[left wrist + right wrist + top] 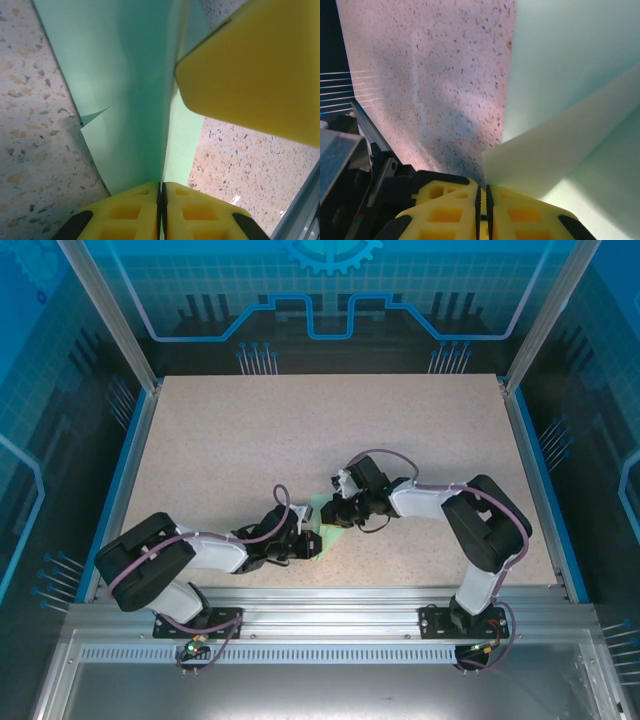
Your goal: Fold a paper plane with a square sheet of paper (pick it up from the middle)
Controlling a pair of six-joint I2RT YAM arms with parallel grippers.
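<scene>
speckled table (pixel 250 440), blue panelled walls (pixel 400 285)

The square sheet of paper (pixel 327 528) is found over the near middle of the table (pixel 250 440), between the two grippers. It is pinched on its left side by the left gripper (pixel 303 543) and on its far right side by the right gripper (pixel 338 512); both are set close together.

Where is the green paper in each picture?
Top external: the green paper lies low in the middle of the speckled table.
Left wrist: it runs down the middle, top to bottom.
Right wrist: it covers the right side.
Shared landmark: the speckled table under it.
</scene>
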